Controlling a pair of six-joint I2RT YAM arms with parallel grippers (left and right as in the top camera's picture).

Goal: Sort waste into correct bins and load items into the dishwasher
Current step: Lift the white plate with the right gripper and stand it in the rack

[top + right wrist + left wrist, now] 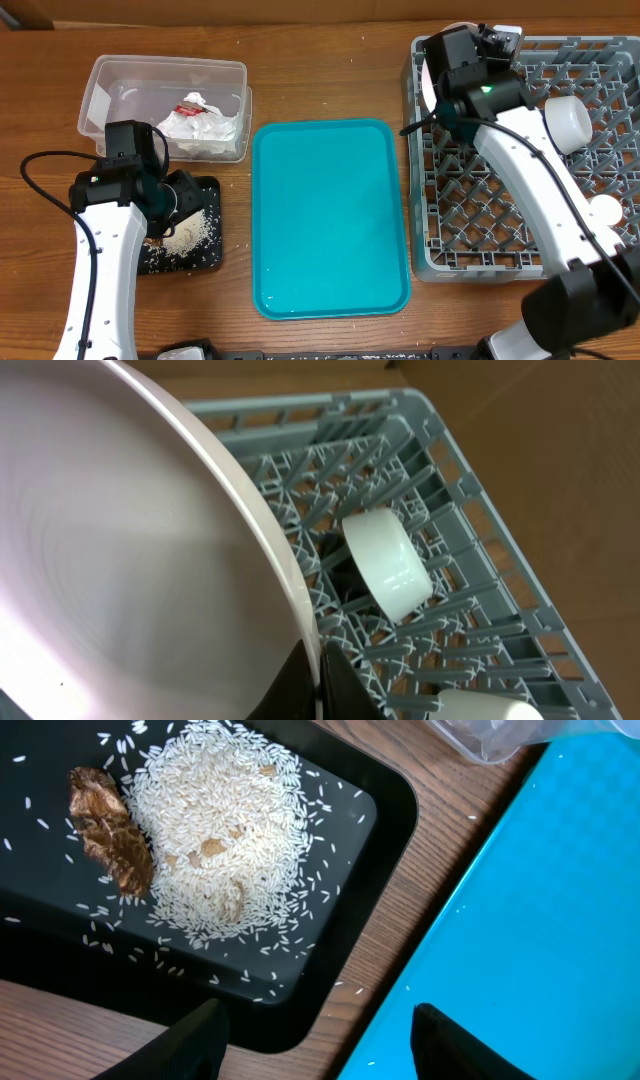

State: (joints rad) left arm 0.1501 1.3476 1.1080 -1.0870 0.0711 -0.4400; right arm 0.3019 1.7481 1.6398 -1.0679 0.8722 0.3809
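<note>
wrapper (200, 122) lies in tub (110, 85) | left pincer (320, 1030) spread, empty, over black tray (385, 820) holding rice (215, 830) and scrap (110, 835) | my right pincer (318, 682) pinches plate (120, 560) rim, plate on edge so I can slot it between rack (480, 550) pegs

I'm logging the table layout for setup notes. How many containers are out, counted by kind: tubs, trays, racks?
Tubs: 1, the clear tub
Trays: 2, the black tray and the teal tray
Racks: 1, the grey dish rack
Total: 4
</note>
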